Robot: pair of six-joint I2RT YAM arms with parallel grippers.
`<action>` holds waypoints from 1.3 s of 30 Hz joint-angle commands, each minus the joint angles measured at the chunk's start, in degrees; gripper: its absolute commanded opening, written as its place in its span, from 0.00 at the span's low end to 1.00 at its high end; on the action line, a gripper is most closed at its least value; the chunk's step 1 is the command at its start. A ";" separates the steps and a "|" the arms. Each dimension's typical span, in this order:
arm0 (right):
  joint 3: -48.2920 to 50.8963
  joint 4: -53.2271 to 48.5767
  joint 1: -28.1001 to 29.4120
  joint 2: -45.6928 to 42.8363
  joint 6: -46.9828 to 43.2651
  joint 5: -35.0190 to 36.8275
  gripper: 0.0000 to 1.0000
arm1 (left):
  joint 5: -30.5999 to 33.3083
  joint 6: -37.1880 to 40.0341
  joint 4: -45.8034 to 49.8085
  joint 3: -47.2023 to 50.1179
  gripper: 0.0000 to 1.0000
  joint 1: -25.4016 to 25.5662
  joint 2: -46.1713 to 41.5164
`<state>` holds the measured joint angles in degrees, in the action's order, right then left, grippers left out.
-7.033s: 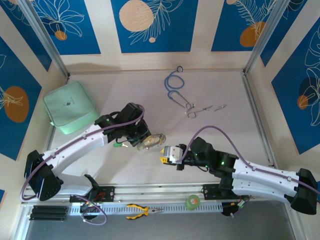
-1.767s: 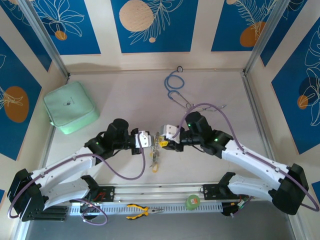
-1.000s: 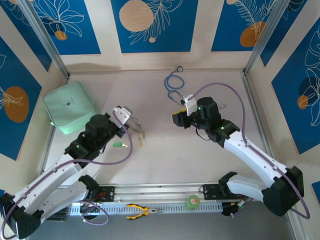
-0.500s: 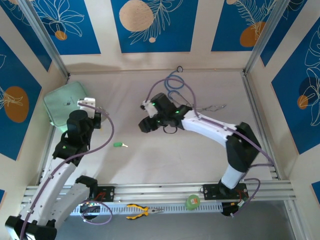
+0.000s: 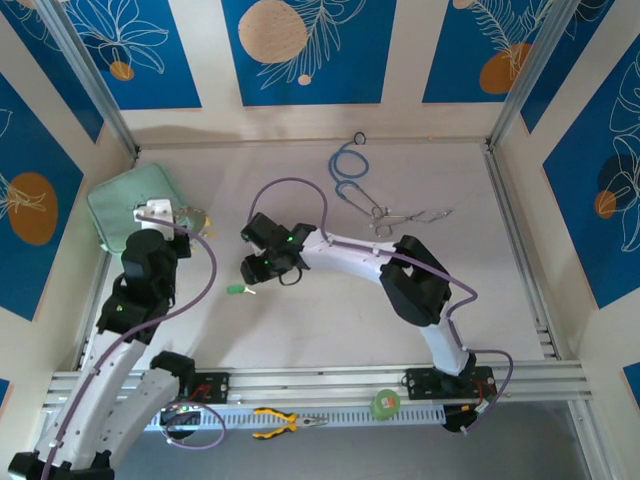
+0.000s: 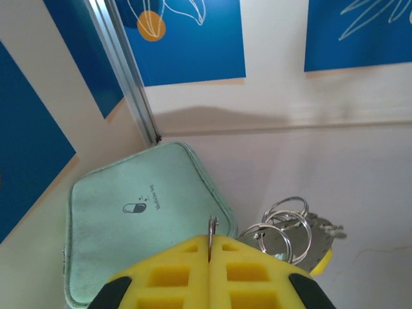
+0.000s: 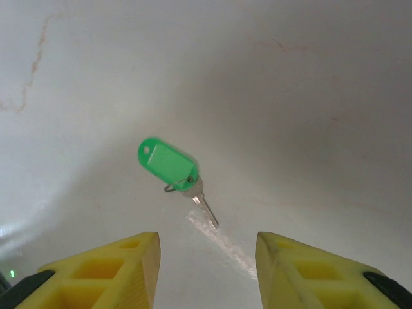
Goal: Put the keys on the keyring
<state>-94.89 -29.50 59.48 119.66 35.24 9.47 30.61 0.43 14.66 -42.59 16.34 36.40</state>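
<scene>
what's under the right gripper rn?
One key with a green tag, lying flat on the bare table below the open right gripper, untouched. The patch of table directly beneath the yellow pads is bare.

A pale, off-white tabletop [image 5: 330,340] fills the enclosure, with a faint hairline crack [image 7: 35,64] in its surface. Cream walls [image 5: 208,60] stand on three sides, hung with blue panels [image 5: 340,70] bearing white line-drawn leaves and peach or orange discs [image 5: 272,30]. Slanting aluminium posts rise at the far left corner [image 5: 95,85] and the far right corner [image 5: 530,75]. Aluminium rails [image 5: 320,378] run along the near edge, then a slotted pale strip [image 5: 430,412] and a grey surface [image 5: 300,455]. Light is soft and even, with a dim shadow [image 6: 257,119] at the far wall's foot.
</scene>
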 commanded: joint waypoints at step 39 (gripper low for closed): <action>-38.91 -29.91 6.43 25.96 24.09 9.27 0.21 | -0.65 -0.44 -2.63 -1.49 0.00 -0.56 -2.13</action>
<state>-131.81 -56.84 65.41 144.70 59.44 19.25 30.09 -0.12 14.61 -42.59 16.34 34.68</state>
